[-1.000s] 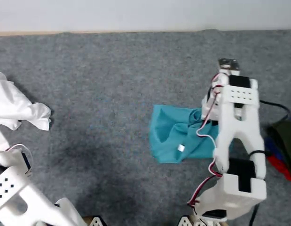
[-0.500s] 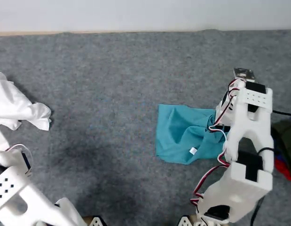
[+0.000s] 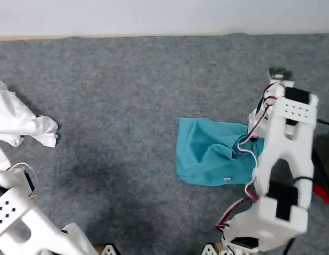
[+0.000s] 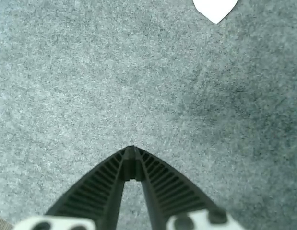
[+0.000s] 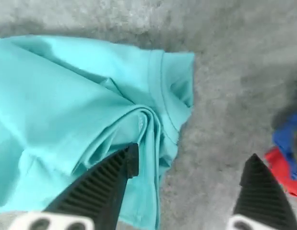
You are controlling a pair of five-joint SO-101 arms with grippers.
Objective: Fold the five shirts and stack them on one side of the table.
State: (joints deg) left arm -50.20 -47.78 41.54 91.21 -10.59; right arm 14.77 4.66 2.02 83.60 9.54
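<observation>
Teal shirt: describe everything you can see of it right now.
The teal shirt is thin, soft cloth, lying rumpled on the grey table cover, right of centre. Folds bunch toward its right side, where a stitched hem shows; a small white tag sits at its near edge. The right gripper is open over that side, one of its fingers above the folds; contact is unclear.

Teal shirt (image 3: 207, 156): we count one.
White shirt (image 3: 18, 119): we count one.
Other garments: we count three, a red garment (image 5: 281, 176), a blue garment (image 5: 288, 139) and a dark green garment.
Arms: we count two, left arm (image 3: 15, 218) and right arm (image 3: 284, 154).
</observation>
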